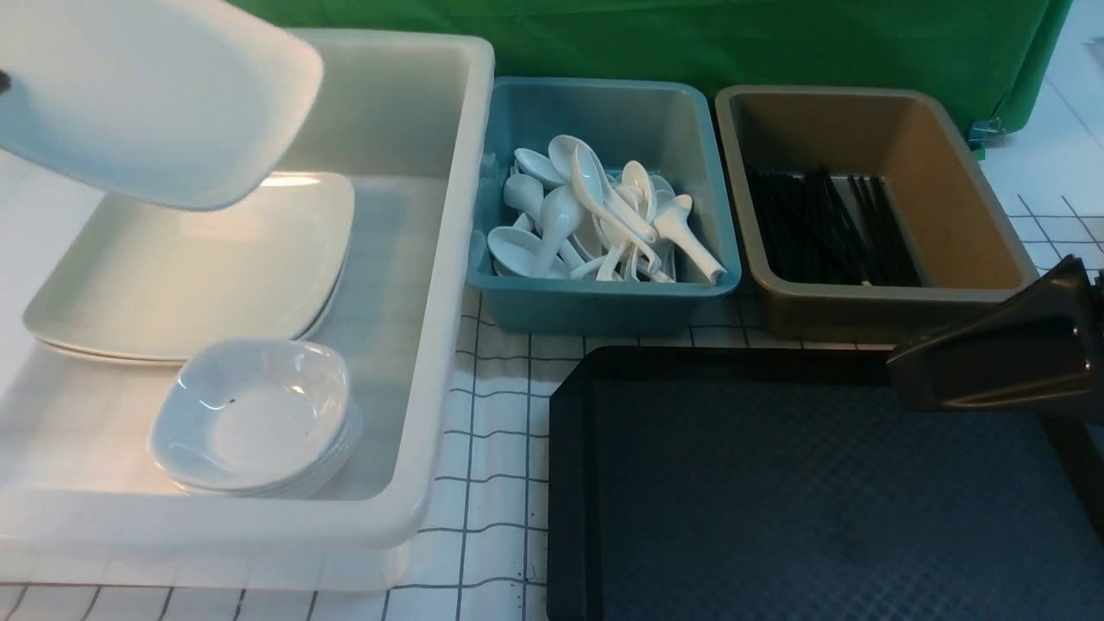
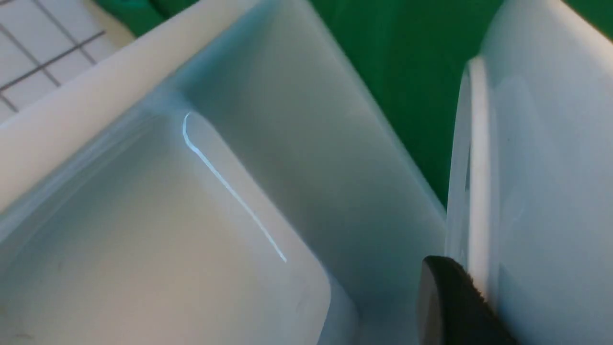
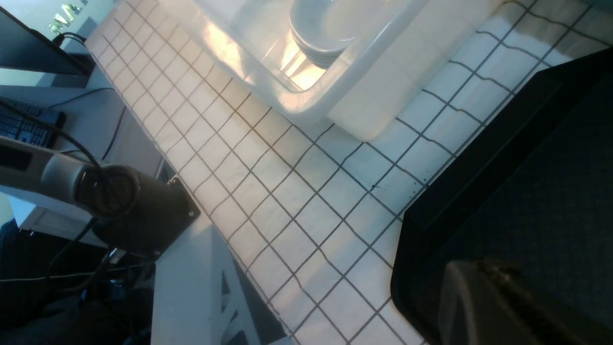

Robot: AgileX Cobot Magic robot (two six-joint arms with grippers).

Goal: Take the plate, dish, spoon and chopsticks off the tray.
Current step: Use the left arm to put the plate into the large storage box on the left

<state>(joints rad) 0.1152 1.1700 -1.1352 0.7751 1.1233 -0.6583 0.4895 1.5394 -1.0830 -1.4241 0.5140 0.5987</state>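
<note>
left gripper clamped on plate rim; plate hangs tilted over far-left of white tub, above plate stack; level it, lower onto stack, then release; right gripper closed, nothing seen in it, over tray far-right edge

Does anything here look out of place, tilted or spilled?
Only the plate stands out: the left gripper holds it tilted in the air above the white tub. The spoons lie jumbled in the teal tub, but nothing is spilled.
</note>
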